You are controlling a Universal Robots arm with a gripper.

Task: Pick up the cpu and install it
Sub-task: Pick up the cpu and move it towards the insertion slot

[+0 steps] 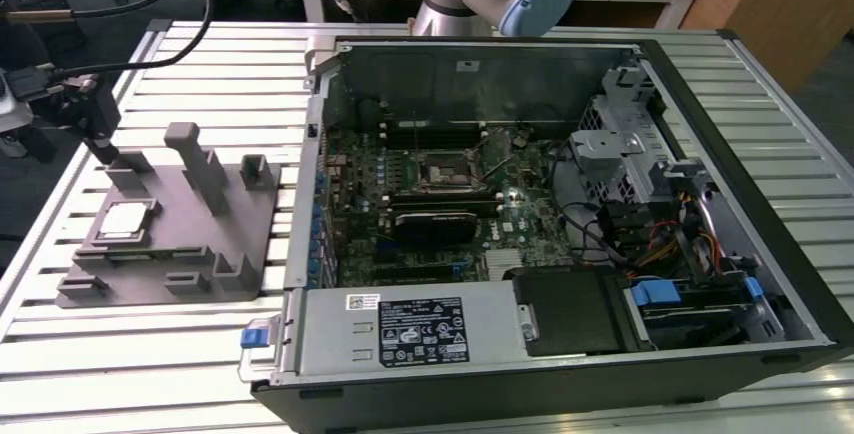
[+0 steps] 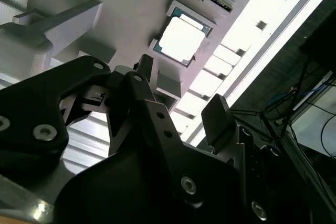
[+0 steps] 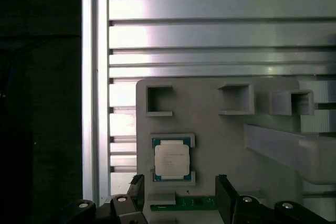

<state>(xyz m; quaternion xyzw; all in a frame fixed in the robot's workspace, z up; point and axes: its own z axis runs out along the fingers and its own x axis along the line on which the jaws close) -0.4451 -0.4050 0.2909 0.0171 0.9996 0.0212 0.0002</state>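
Clearance first: the claw point(image 1: 103, 152) hangs open and empty over the far end of the grey fixture block point(image 1: 147, 274), at the upper left of the exterior view. The cpu point(image 1: 124, 219) lies lower in that frame, nearer the camera, flat in its shallow recess. In the first wrist view the two fingers point(image 3: 137, 191) stand wide apart with nothing between them. The cpu point(image 3: 171, 159) sits just beyond their tips rather than inside the gap, which looks wider than the cpu. Being square, the cpu has no long axis, and its sides run about square to the line through the fingers. Low lips bound two opposite sides of the recess; the other two look free. A green board strip point(image 3: 184, 203) lies on the cpu's near side in the exterior view, and tall fixture posts point(image 1: 200, 164) rise just beside. The socket point(image 1: 441, 171) sits well apart, inside the open case point(image 1: 801, 284) to the exterior view's right, on the slatted counter point(image 1: 134, 374).
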